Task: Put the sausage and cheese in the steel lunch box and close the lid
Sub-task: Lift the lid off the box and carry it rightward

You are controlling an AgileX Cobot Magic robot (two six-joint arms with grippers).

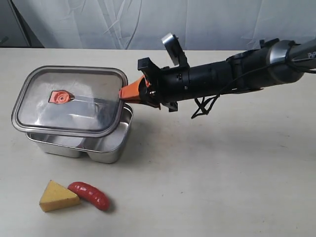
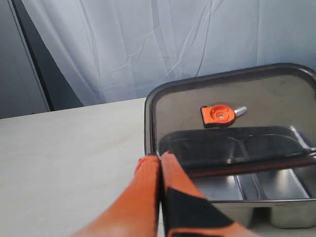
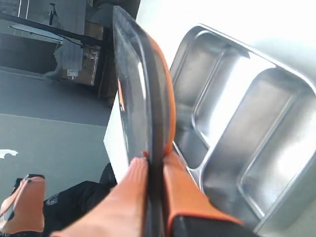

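Note:
The dark translucent lid [image 1: 69, 101] with its orange valve [image 1: 60, 97] hangs a little above the steel lunch box [image 1: 106, 145], steeply tilted with its far edge raised, leaving the box open. My right gripper [image 1: 126, 91] reaches in from the right and is shut on the lid's right edge [image 3: 143, 89], orange fingers [image 3: 185, 190] on either side of it. Below the lid, both compartments of the box [image 3: 247, 128] are bare steel. The red sausage [image 1: 89, 194] and the yellow cheese [image 1: 57, 196] lie touching on the table in front of the box. My left gripper [image 2: 159, 158] is shut on nothing, short of the lid [image 2: 256, 103] and box [image 2: 276, 187]. It is outside the exterior view.
The pale tabletop [image 1: 212, 168] stretches wide to the right of the box and in front of it. A white curtain [image 1: 148, 19] hangs behind the table's far edge. My right arm [image 1: 222, 76] spans the back right above the table.

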